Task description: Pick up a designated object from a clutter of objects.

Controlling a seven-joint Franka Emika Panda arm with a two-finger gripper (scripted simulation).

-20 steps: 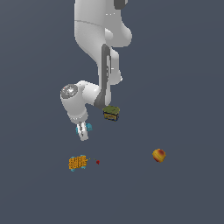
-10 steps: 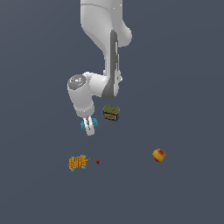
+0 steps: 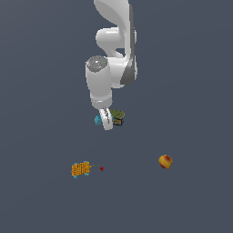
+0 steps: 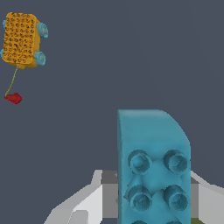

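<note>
Claw: your claw (image 3: pixel 105 120) grips the cyan brick (image 4: pixel 153 168).
Cyan brick: you see it between the fingers, beside the olive box (image 3: pixel 118 117), well apart from the orange block (image 3: pixel 80 169).

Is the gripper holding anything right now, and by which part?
Yes: the gripper is shut on the cyan brick, with a finger on each of its long sides around the middle; the studded face is uncovered.

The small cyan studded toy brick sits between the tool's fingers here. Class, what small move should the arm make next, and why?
Probably a short, straight lift. In the wrist view the small cyan studded toy brick fills the space between the white fingers of the tool, so it looks gripped. In the exterior view it sits close beside the olive-green box; rising vertically should avoid dragging against that box.
</note>
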